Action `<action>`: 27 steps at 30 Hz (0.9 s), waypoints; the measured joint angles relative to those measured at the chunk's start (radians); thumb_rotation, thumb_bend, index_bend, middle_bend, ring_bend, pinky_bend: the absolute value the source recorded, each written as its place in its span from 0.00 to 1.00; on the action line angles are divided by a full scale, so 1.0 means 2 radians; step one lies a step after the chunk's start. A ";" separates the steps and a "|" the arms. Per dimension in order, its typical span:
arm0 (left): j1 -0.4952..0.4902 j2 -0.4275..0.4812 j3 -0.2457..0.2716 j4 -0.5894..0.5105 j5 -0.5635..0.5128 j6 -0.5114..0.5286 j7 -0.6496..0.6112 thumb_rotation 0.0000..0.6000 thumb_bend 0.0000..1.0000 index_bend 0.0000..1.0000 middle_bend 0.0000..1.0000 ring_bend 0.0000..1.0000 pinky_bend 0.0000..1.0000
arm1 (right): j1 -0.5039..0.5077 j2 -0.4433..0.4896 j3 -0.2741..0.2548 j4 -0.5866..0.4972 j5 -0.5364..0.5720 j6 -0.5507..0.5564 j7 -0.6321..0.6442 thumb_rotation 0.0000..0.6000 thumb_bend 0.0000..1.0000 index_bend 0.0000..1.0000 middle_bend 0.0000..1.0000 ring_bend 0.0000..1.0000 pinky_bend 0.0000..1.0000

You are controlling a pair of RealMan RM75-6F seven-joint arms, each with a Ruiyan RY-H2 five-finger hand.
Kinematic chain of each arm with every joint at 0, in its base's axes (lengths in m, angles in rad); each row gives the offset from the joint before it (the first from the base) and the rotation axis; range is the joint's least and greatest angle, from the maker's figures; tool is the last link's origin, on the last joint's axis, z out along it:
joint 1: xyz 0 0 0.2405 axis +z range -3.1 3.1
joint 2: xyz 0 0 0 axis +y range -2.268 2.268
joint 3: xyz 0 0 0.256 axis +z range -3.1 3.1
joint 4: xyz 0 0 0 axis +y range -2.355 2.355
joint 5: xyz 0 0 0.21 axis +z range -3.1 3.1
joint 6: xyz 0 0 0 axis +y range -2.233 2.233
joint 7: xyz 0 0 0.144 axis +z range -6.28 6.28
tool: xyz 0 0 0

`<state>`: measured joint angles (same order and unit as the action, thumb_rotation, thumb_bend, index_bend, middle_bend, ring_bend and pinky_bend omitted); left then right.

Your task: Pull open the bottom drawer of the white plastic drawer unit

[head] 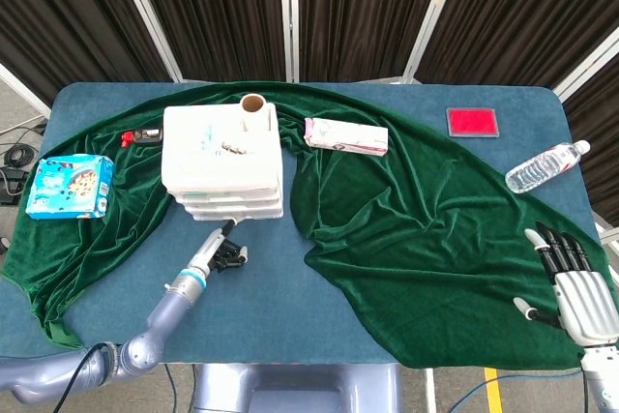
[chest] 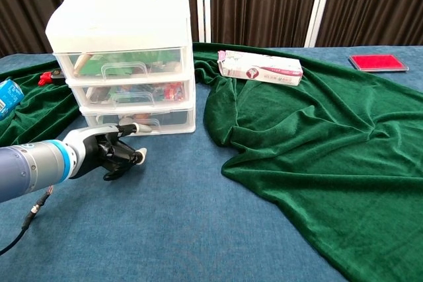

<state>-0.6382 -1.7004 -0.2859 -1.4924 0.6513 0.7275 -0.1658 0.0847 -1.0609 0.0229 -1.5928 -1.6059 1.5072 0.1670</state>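
The white plastic drawer unit stands on the left half of the table with all three drawers closed. Its bottom drawer sits flush with the two above. My left hand is low on the blue tabletop just in front of it. One finger is stretched out to the bottom drawer's handle, and I cannot tell whether it touches. The thumb sticks out apart and the other fingers are curled in; it holds nothing. My right hand hovers over the table's near right corner, fingers spread and empty.
A green velvet cloth covers much of the table. On it lies a pink-and-white box. A red pad, a water bottle, a cookie pack and a cardboard roll lie around.
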 measured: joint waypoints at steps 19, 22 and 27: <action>0.012 -0.011 -0.011 0.021 0.060 -0.040 -0.069 1.00 0.66 0.13 0.89 0.83 0.79 | 0.000 -0.001 -0.001 -0.001 0.000 -0.002 -0.005 1.00 0.06 0.04 0.00 0.00 0.00; 0.014 -0.010 -0.009 0.021 0.067 -0.041 -0.072 1.00 0.66 0.14 0.89 0.83 0.79 | 0.000 -0.001 -0.001 -0.001 0.001 -0.002 -0.005 1.00 0.06 0.04 0.00 0.00 0.00; 0.016 -0.008 -0.006 0.018 0.074 -0.043 -0.077 1.00 0.66 0.15 0.89 0.83 0.79 | 0.000 -0.001 -0.001 -0.002 0.001 -0.001 -0.005 1.00 0.06 0.04 0.00 0.00 0.00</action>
<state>-0.6068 -1.7156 -0.2977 -1.4564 0.8001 0.6415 -0.3193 0.0848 -1.0630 0.0215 -1.5966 -1.6039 1.5043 0.1562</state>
